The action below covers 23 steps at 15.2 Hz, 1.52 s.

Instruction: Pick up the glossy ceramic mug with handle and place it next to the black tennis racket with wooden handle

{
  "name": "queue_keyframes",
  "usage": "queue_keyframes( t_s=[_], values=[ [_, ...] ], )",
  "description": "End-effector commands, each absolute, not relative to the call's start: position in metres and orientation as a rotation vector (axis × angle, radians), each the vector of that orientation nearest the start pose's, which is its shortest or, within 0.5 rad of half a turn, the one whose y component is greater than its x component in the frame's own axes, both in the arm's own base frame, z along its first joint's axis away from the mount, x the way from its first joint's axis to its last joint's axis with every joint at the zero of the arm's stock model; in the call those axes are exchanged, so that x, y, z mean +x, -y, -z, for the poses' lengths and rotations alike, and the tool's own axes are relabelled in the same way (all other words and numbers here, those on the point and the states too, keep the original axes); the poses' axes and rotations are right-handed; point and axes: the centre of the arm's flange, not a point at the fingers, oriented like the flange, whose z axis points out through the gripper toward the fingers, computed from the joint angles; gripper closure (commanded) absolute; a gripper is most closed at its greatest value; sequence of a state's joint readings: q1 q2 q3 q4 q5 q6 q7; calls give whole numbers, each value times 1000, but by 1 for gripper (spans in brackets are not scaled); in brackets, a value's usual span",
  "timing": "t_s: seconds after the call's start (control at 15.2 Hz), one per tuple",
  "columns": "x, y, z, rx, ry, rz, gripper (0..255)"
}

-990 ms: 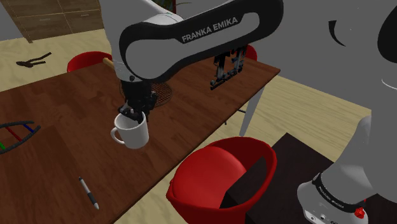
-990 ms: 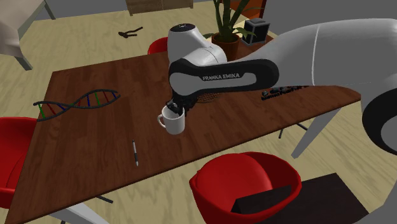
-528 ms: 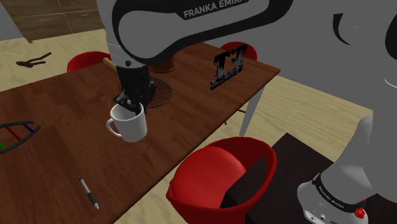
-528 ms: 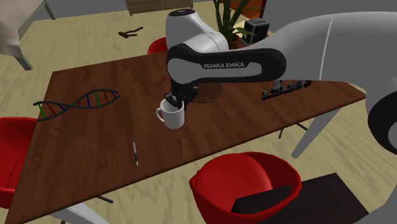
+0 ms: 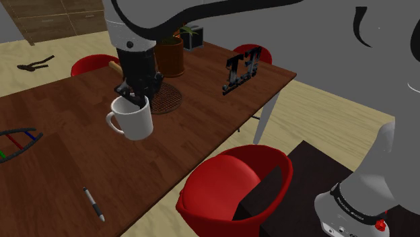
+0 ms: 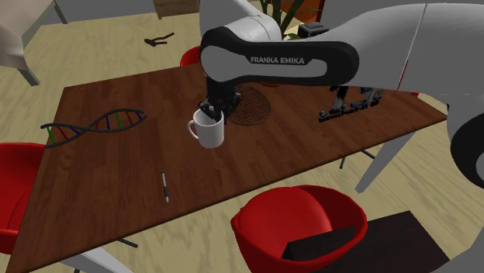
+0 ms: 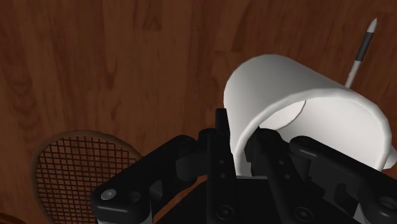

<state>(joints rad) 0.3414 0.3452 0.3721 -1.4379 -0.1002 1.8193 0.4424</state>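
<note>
Arm: white links with dark joints. The arm (image 5: 377, 101) rises from the shoulder view's lower right and arches over to that view's left.
Upper link: a dark link lettered FRANKA EMIKA (image 6: 279, 60) lies roughly level above the desk (image 5: 67, 155).
Wrist: the wrist (image 5: 138, 64) is turned downward, its last link near vertical.
Hand: the all-black hand (image 5: 135, 99) (image 6: 211, 112) (image 7: 238, 143) points down at the desk.
Fingers: the fingers (image 7: 219, 135) are closed on the wall of a white mug (image 5: 134, 122) (image 6: 211, 133) (image 7: 305, 95) at its rim, one outside and one inside.
Grip: firm contact on both sides; the mug hangs slightly tilted, handle away from the hand.
</note>
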Motion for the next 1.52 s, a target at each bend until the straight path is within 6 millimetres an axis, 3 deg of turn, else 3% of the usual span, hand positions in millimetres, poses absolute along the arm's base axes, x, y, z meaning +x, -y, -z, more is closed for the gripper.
queue_keyframes(
  t_s=[0.0, 0.86, 1.45],
  values=[
    [530, -402, -521, -3060, 414, 56, 255],
    [669, -301, -523, -3060, 414, 56, 255],
    [673, -299, -480, -3060, 414, 56, 255]
  ],
)
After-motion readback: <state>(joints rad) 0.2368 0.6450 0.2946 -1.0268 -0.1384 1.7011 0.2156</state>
